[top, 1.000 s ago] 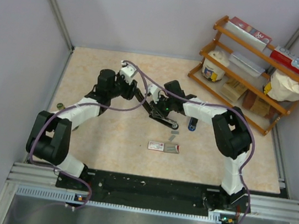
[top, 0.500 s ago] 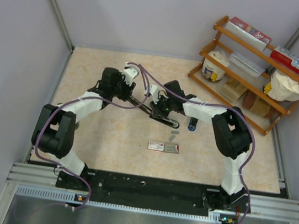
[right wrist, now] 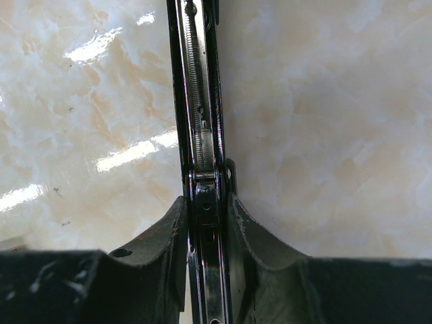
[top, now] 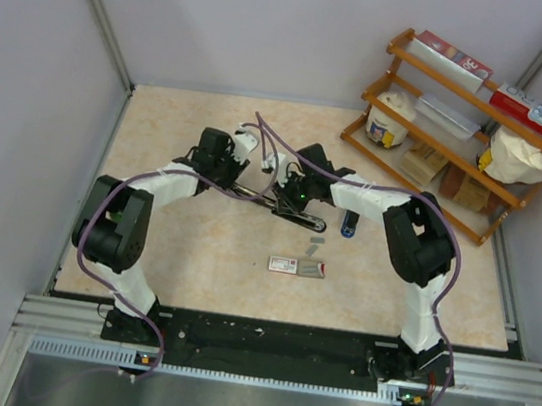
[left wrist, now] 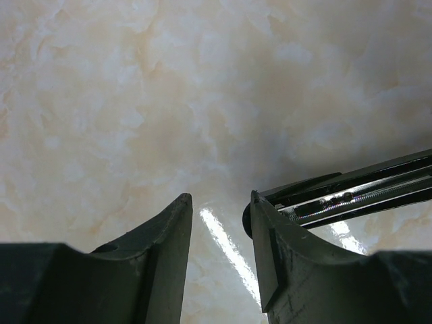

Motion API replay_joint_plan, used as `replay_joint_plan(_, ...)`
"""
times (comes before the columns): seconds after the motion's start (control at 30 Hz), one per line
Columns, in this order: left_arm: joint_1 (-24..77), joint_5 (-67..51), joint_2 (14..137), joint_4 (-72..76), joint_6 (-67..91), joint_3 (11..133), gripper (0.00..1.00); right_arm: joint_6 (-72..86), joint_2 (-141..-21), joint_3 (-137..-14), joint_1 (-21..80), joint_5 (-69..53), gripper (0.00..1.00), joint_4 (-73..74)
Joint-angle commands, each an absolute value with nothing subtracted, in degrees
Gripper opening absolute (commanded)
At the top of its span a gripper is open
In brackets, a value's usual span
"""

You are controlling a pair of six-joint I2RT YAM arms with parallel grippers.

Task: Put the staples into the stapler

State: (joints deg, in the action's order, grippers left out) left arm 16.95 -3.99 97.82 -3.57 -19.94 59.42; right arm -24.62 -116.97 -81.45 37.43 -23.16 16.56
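The left arm [top: 146,191] and the right arm [top: 417,239] rose from the bottom edge of the overhead view and bent inward, wrists close together at frame centre. The left gripper [left wrist: 219,202] pointed down, with a narrow gap between its fingers and nothing in it. The right gripper [right wrist: 206,202] was clamped on the open rail of the stapler [right wrist: 196,101].
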Motion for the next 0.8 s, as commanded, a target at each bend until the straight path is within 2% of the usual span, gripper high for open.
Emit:
replay_joint_plan(0.0,21.00,-5.54,99.40,-8.79,-19.42,58.18,0.46,-23.47,-118.30,-83.41,37.79,-21.62,0.00,14.06)
replay_joint_plan(0.53,24.35,-1.32,101.16,-11.08,-22.24,59.06,0.47,-22.85,-117.42,-83.76,37.79,-20.92,0.00,13.97)
replay_joint_plan(0.6,24.35,-0.71,100.64,-10.11,-21.45,58.71,0.50,-22.76,-117.60,-83.76,37.79,-20.92,0.00,13.80)
replay_joint_plan(0.67,24.35,-0.53,99.32,-8.36,-21.01,58.01,0.59,-22.41,-117.60,-83.67,37.79,-20.92,0.00,13.80)
replay_joint_plan(0.73,24.17,-0.53,97.39,-6.86,-20.48,57.66,0.78,-22.15,-117.42,-83.76,37.79,-20.92,0.00,13.80)
replay_joint_plan(0.77,23.91,-0.79,96.60,-6.77,-20.30,57.92,0.79,-21.80,-117.42,-83.76,37.71,-20.83,0.00,13.71)
